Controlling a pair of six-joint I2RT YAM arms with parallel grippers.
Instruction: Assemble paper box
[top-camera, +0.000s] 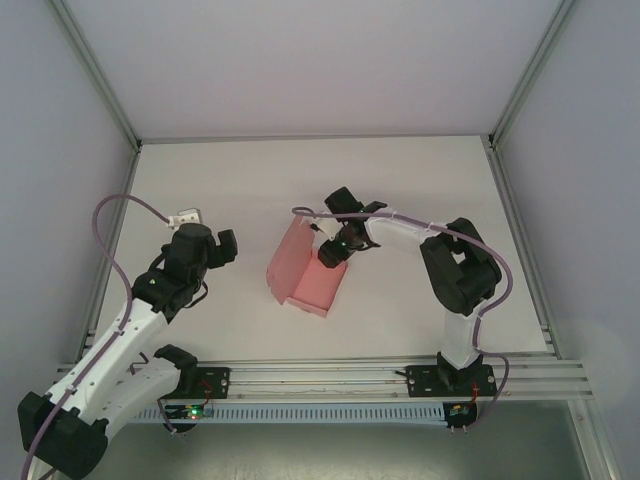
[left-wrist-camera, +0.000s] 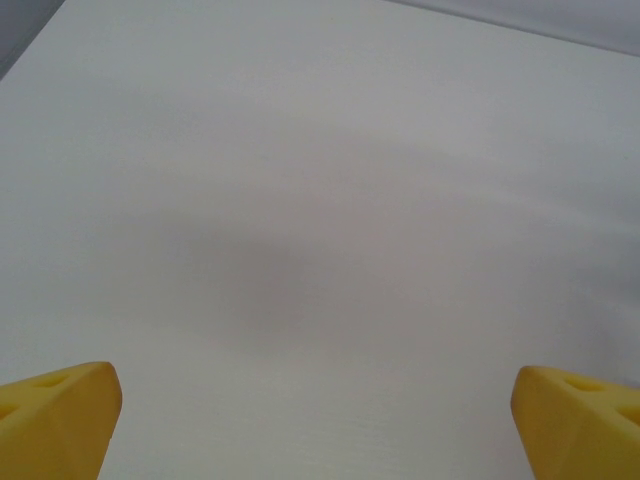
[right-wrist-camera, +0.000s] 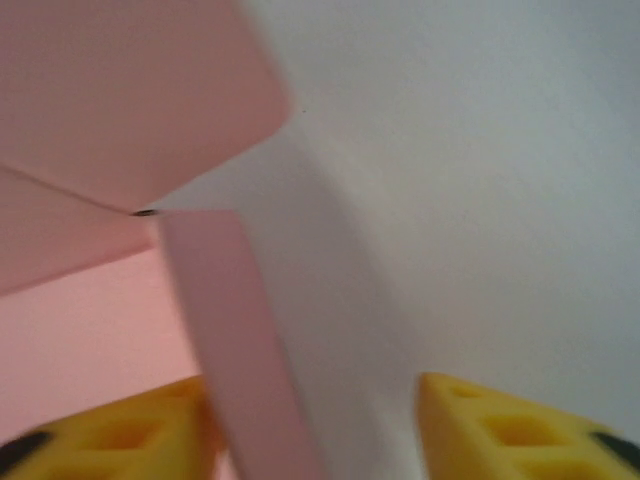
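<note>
The pink paper box (top-camera: 310, 280) lies part-folded mid-table, its left panel standing up and its base flat. My right gripper (top-camera: 333, 257) is at the box's upper right edge. In the right wrist view a narrow pink flap (right-wrist-camera: 235, 340) stands between the yellow fingers of the right gripper (right-wrist-camera: 310, 415). It rests against the left finger (right-wrist-camera: 130, 425), with a gap to the right finger (right-wrist-camera: 510, 430); the jaws are partly apart. A rounded pink flap (right-wrist-camera: 130, 90) hangs above. My left gripper (top-camera: 208, 230) hovers left of the box, fingers (left-wrist-camera: 60, 415) wide apart over bare table.
The white table (top-camera: 420, 180) is fenced by metal frame posts at the back corners and grey walls. An aluminium rail (top-camera: 330, 378) with both arm bases runs along the near edge. A purple cable loops off each arm.
</note>
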